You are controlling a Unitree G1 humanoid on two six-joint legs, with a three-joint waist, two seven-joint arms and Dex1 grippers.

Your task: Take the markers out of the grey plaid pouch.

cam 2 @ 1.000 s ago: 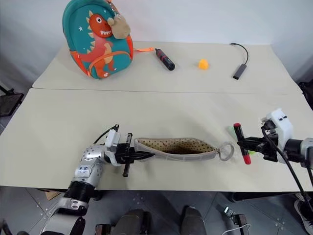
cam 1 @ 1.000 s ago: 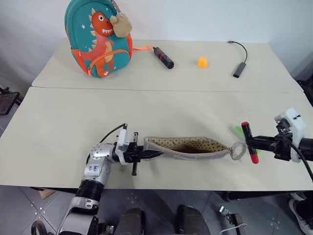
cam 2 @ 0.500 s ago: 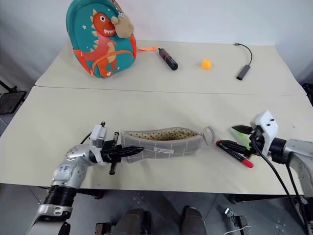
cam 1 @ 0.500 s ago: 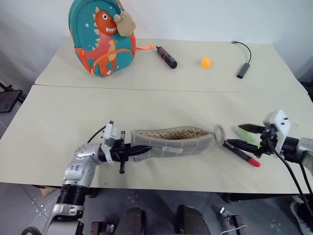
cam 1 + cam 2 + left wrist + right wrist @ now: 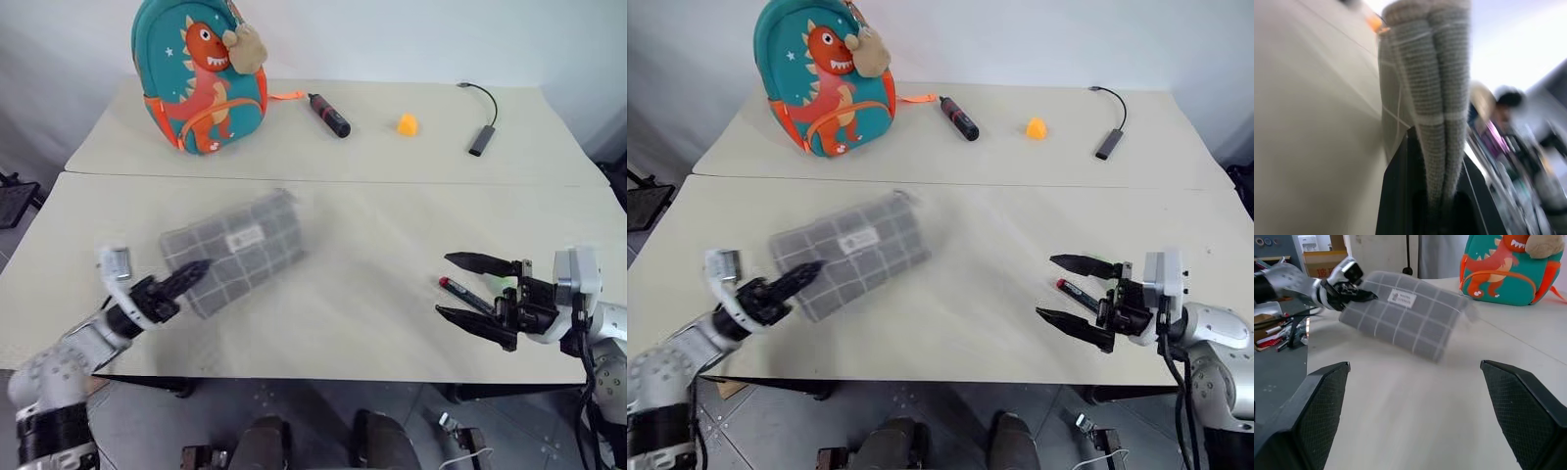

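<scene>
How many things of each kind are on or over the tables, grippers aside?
teal backpack: 1
grey plaid pouch: 1
markers in sight: 2, red marker, green marker
black stick: 1
orange lump: 1
cabled adapter: 1
Total: 7

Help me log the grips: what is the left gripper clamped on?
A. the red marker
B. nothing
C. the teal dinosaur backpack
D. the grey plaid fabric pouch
D: the left gripper is shut on a corner of the grey plaid fabric pouch, which hangs lifted off the table.
</scene>
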